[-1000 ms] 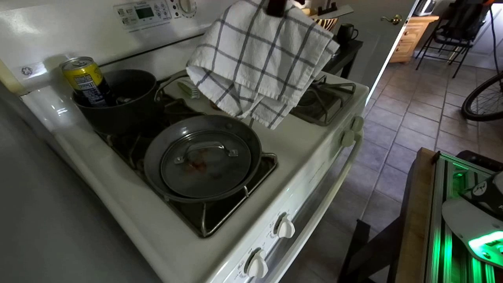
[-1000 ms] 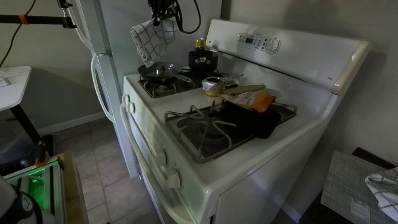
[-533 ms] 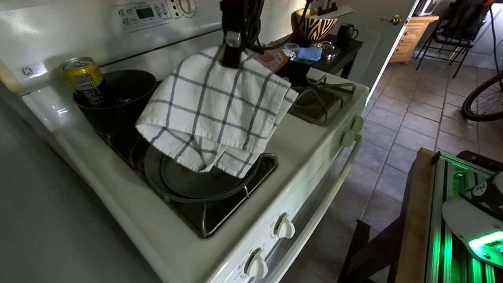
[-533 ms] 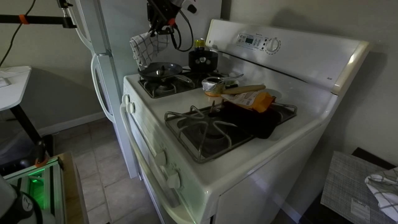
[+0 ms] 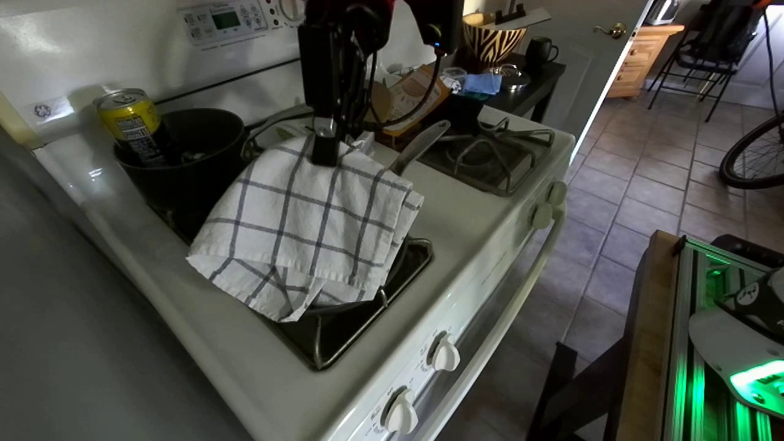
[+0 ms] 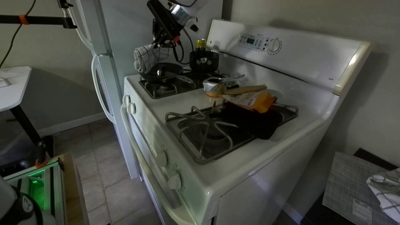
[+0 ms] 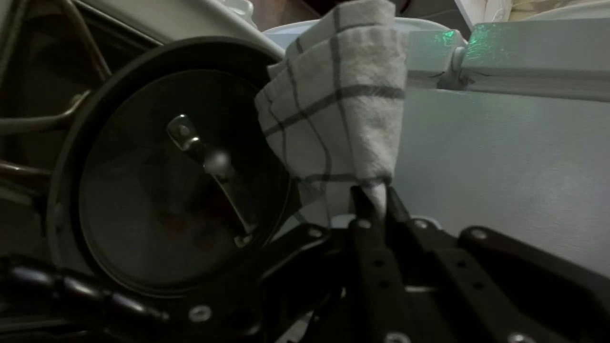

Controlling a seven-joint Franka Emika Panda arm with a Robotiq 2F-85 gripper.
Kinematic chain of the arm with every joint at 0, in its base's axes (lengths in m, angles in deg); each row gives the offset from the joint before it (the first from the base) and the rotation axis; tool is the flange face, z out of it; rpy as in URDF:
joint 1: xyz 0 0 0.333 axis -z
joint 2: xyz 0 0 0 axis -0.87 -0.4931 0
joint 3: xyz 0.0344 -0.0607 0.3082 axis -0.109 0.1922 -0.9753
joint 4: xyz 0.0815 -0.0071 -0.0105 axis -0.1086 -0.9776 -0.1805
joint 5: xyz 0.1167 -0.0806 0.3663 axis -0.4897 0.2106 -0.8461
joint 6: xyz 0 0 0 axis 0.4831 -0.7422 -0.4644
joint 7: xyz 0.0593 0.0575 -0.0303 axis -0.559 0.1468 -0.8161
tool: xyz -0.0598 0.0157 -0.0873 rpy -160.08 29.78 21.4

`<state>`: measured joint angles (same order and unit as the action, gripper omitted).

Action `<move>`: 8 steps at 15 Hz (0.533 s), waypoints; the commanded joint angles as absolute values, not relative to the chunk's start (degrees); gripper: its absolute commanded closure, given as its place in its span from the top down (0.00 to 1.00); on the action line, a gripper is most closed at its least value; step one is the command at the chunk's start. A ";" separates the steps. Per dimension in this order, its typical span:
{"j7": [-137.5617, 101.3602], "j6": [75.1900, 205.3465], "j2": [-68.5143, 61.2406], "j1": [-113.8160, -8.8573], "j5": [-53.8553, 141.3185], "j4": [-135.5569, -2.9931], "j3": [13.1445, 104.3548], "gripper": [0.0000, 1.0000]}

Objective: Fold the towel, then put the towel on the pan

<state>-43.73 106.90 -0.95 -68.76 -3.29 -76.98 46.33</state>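
Towel (image 5: pixel 306 223) hangs pinched in my claw (image 7: pixel 375 195) by its gathered top; I reckon that lets the loose part drape over the pan (image 7: pixel 66 190), below the claw and to one side.

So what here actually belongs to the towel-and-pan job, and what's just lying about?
Part of the job:
checked towel
gripper pinching it
pan

Just lying about:
lid inside that pan
yellow can in the dark pot
orange packet
another checked cloth
patterned bowl
dark mug
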 commanded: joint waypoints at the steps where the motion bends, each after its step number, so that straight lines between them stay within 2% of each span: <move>1: -39.51 107.05 -3.44 -69.04 3.04 -74.47 46.55 0.02; 5: -35.49 105.08 -4.44 -69.08 12.29 -72.52 46.30 0.04; 6: -34.96 104.65 -4.81 -69.15 13.95 -72.03 46.01 0.33; 8: -34.61 104.37 -5.74 -69.40 15.43 -71.58 45.18 0.40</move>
<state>-36.84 106.48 -3.74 -68.80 11.97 -73.92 46.09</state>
